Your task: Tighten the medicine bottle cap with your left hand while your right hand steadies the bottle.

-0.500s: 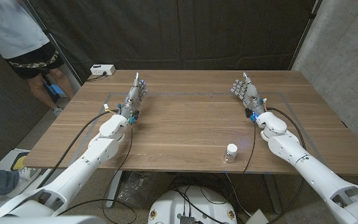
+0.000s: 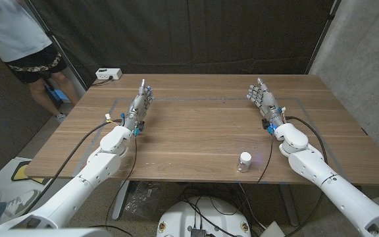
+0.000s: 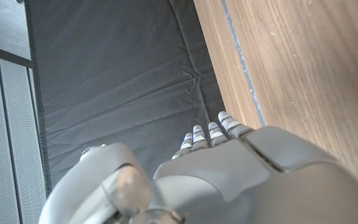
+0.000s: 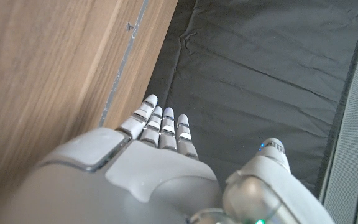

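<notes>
Bottle [image 2: 245,160] stands upright on the table [image 2: 196,131] at about 5 o'clock from table centre, near the front edge, white cap on. Nothing touches it.

Left hand [image 2: 139,105] sits at roughly 10 o'clock, well apart from the bottle, fingers stretched out together toward the far edge, holding nothing. Left wrist view shows the same: palm of the left hand [image 3: 241,174], fingertips [image 3: 210,132] close side by side, pointing at the black curtain [image 3: 123,81] past the table edge.

Right hand [image 2: 263,99] at about 2 o'clock, also well away from the bottle, which is at 7 o'clock from it. Fingers straight, a little apart, empty. Right wrist view: right hand [image 4: 142,174], fingers [image 4: 163,127] extended side by side, thumb off to the side.

White box [image 2: 108,74] with a cable on the far left corner, 11 o'clock. Person [image 2: 18,39] standing past that corner.
</notes>
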`<state>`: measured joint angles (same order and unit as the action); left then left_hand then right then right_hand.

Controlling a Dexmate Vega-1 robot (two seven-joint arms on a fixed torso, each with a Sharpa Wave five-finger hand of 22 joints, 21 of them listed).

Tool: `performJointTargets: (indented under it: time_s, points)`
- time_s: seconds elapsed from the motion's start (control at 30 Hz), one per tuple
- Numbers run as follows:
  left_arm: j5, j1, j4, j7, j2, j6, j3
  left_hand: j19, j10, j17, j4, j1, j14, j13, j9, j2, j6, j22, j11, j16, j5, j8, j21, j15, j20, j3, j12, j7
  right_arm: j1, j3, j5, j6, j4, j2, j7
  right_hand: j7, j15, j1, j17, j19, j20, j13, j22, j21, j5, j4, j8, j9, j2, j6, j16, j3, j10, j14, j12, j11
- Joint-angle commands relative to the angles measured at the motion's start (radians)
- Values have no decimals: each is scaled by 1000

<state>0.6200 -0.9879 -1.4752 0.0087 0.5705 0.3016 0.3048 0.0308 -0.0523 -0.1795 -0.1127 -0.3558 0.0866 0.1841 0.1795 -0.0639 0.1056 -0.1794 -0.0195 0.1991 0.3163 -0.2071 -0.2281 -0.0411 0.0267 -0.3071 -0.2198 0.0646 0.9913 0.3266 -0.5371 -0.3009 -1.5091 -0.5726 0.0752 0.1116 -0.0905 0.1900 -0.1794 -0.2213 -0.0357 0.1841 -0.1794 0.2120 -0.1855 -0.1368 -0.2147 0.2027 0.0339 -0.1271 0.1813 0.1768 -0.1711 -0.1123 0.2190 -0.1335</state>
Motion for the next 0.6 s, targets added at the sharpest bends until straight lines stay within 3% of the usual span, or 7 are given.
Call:
performJointTargets:
  time_s: [0.03,0.23,0.4,0.5,0.6]
  points:
    - [-26,-81,-127,32,61,-38,-40,-15,2,-6,10,-16,-16,4,5,4,5,-4,-3,5,2,0,-1,-4,4,0,0,4,187,-91,-8,-54,-180,-93,67,-23,34,32,0,-20,-5,1,-3,0,-12,-12,-8,-3,-1,-34,10,4,-45,-24,14,35]
    - [-18,-78,-127,5,66,-26,-47,-20,11,-7,14,-25,-21,4,5,6,-6,-4,-6,5,-1,-3,-1,-5,-2,1,-2,8,312,-157,-45,-66,-269,-146,94,-36,49,44,0,-21,-14,-1,-3,-1,-14,-12,-11,-6,-9,-54,7,9,-70,-27,20,48]
    - [-63,-58,-141,39,77,-55,-40,-37,33,-7,21,-36,-39,4,6,6,-22,-4,-2,7,-5,-6,-6,-2,4,3,-7,6,384,-200,-63,-95,-305,-173,95,-39,54,47,1,-24,-15,-2,-3,-1,-14,-13,-10,-7,-4,-57,8,7,-77,-33,20,54]
    - [-125,-22,-108,78,68,-62,-20,-72,70,-8,29,-54,-79,5,6,6,-69,-4,-3,15,-11,-19,-15,6,4,6,-16,3,415,-213,-52,-118,-315,-181,97,-40,56,48,1,-27,-17,-2,-3,0,-14,-13,-10,-7,-2,-58,9,6,-80,-37,20,55]
    - [-122,29,-49,25,61,-63,1,-108,101,-8,34,-66,-111,5,6,5,-102,-3,-2,20,-15,-25,-24,10,0,8,-22,9,456,-220,-6,-142,-335,-179,135,-51,55,54,1,-32,-17,-2,-3,1,-14,-14,-5,-8,-2,-51,9,7,-80,-39,19,61]
